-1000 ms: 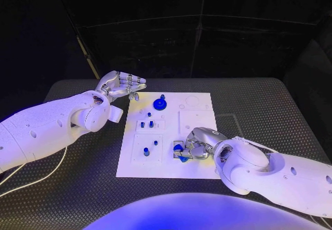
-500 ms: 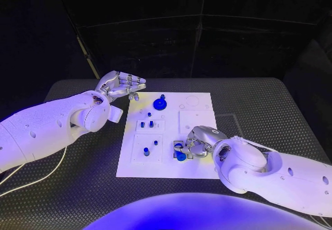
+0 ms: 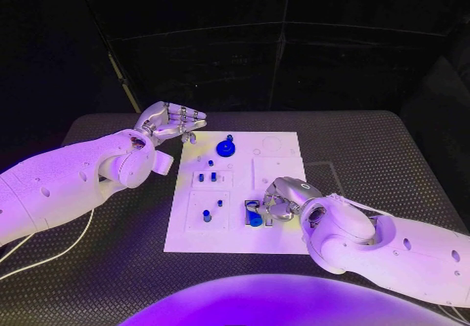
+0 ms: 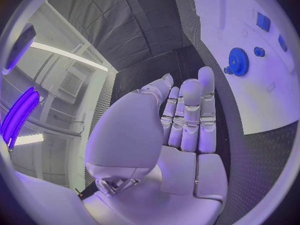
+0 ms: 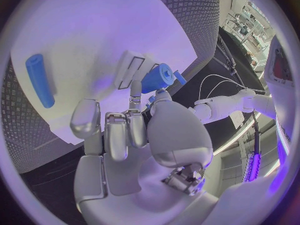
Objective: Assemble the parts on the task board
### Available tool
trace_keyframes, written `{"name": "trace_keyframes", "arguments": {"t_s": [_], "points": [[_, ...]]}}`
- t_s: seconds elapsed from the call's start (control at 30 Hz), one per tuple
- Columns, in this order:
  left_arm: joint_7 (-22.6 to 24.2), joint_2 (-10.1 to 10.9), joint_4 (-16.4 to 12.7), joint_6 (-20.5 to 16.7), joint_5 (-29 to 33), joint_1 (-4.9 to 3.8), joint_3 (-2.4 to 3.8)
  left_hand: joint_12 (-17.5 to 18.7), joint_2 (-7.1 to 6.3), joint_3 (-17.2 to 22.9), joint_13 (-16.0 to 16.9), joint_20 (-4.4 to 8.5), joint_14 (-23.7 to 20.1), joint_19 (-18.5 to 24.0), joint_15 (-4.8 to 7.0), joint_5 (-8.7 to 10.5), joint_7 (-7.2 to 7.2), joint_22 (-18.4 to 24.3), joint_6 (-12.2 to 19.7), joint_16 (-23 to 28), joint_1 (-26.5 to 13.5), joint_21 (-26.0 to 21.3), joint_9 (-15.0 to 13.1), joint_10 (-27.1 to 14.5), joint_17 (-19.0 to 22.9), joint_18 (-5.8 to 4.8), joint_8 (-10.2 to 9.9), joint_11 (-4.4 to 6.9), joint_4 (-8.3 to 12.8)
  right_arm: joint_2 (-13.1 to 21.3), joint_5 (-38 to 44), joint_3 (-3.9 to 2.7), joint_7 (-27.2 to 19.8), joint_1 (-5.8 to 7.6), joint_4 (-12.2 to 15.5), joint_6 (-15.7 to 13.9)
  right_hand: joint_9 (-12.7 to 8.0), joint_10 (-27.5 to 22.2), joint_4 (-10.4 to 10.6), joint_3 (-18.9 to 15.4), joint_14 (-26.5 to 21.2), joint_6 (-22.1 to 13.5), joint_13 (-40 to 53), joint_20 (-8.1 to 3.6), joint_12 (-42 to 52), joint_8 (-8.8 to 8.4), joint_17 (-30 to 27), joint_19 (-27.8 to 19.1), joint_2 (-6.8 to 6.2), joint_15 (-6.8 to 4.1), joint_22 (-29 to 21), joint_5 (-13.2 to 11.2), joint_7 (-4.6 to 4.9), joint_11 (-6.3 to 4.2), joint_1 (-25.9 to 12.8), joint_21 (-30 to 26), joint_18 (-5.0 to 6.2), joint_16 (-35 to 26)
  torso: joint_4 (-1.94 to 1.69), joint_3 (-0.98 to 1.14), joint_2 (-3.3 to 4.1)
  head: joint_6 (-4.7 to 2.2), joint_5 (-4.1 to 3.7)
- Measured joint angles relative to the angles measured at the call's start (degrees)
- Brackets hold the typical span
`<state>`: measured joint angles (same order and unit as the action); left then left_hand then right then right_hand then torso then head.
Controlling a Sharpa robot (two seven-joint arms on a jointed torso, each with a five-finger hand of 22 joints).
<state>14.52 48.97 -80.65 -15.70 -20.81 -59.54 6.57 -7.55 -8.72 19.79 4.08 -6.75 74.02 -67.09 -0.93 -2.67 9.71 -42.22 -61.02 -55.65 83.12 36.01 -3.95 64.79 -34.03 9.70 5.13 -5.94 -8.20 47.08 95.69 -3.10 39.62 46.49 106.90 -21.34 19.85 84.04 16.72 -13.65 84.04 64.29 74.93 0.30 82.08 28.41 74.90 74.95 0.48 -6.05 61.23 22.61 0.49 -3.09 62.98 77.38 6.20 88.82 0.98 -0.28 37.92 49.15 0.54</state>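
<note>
We see the white task board point(image 3: 279, 234) lying in the middle of the black table point(image 3: 392, 149). Our right hand point(image 3: 279, 202) rests over the board's near right part and pinches a blue cylindrical part point(image 5: 157, 77) between thumb and fingertips, just at a small rectangular slot point(image 5: 129, 69) in the board. Another blue cylinder point(image 5: 39, 80) lies flat on the board, well apart from that hand. Our left hand point(image 3: 172, 122) hovers off the board's far left corner, holding nothing, its fingers straight and held side by side. Near it on the board's far part lies a blue gear point(image 3: 226, 147), and smaller blue parts point(image 3: 206, 176) stand in the left-hand recesses.
</note>
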Motion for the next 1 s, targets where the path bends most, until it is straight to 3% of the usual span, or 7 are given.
{"name": "trace_keyframes", "arguments": {"t_s": [0.3, 0.43, 0.7, 1.0], "points": [[-0.17, -0.06, 0.08, 0.14, 0.00, 0.00, 0.00, 0.00, 0.00, 0.00, 0.00, 0.00, 0.00, 0.00, 0.00, 0.00, 0.00, 0.00, 0.00, 0.00, 0.00, 0.00, 0.00, 0.00, 0.00, 0.00, 0.00, 0.00, 0.00, 1.52, -0.51, 0.01, -1.56, -0.02, 1.08, -5.56, 0.06, 0.00, 0.11, -0.25, 0.00, 0.00, 0.00, 0.00, -0.74, 0.00, 0.00, 0.00, 0.13, 0.00, 0.12, -0.76, 0.00, 0.00, -0.54, 0.00, 0.00, 0.00, 0.07, 0.03, -0.04, -0.08, 0.01], [-0.23, -0.06, 0.10, 0.20, 0.00, 0.00, 0.00, 0.00, 0.00, 0.00, 0.01, 0.00, 0.00, 0.00, 0.00, 0.00, 0.00, 0.00, 0.00, 0.00, 0.00, 0.00, 0.00, 0.00, 0.00, 0.00, 0.00, 0.00, 0.00, 3.17, -2.05, 0.00, -4.25, -0.02, 1.74, -6.50, 0.06, 0.00, -0.23, 0.10, 0.00, -0.81, 0.00, 0.00, -2.10, -0.61, 0.00, 0.00, -1.19, 0.00, -0.44, -1.29, 0.72, 0.00, 2.45, 0.00, 0.01, 0.00, 0.07, 0.03, -0.04, -0.11, 0.01], [-0.33, -0.06, 0.19, 0.27, 0.00, 0.00, 0.00, 0.00, 0.00, 0.00, 0.01, 0.00, 0.00, 0.00, 0.00, 0.00, 0.00, -0.01, 0.00, 0.00, 0.00, 0.00, 0.00, 0.00, -0.01, 0.00, 0.00, 0.00, 0.00, 6.52, -6.04, 0.01, -10.63, -0.01, 3.43, -4.41, -0.23, -0.14, -2.43, 1.50, -0.13, -2.04, 0.04, 0.64, -4.57, -2.02, 0.04, -0.64, -2.95, 0.14, -1.71, -5.10, 1.46, 0.58, 11.79, -0.68, 0.01, -0.63, 0.07, 0.04, -0.05, -0.05, 0.16], [-0.38, -0.07, 0.49, 0.31, 0.00, 0.01, 0.00, 0.00, 0.00, 0.00, 0.01, 0.00, 0.00, 0.00, 0.00, 0.00, 0.00, -0.01, 0.00, 0.00, 0.00, 0.00, 0.00, 0.00, -0.01, 0.00, 0.00, 0.00, 0.00, 8.73, -8.51, 0.03, -15.05, -0.01, 5.04, -1.42, -0.33, -0.31, -2.43, 1.50, -0.01, -2.24, 0.16, 0.83, -5.16, -2.18, 0.03, -0.83, -3.01, 0.44, -1.89, -5.60, 1.66, 0.75, 12.12, -0.88, 0.00, -0.63, 0.09, 0.05, -0.08, 0.02, 0.23]]}}
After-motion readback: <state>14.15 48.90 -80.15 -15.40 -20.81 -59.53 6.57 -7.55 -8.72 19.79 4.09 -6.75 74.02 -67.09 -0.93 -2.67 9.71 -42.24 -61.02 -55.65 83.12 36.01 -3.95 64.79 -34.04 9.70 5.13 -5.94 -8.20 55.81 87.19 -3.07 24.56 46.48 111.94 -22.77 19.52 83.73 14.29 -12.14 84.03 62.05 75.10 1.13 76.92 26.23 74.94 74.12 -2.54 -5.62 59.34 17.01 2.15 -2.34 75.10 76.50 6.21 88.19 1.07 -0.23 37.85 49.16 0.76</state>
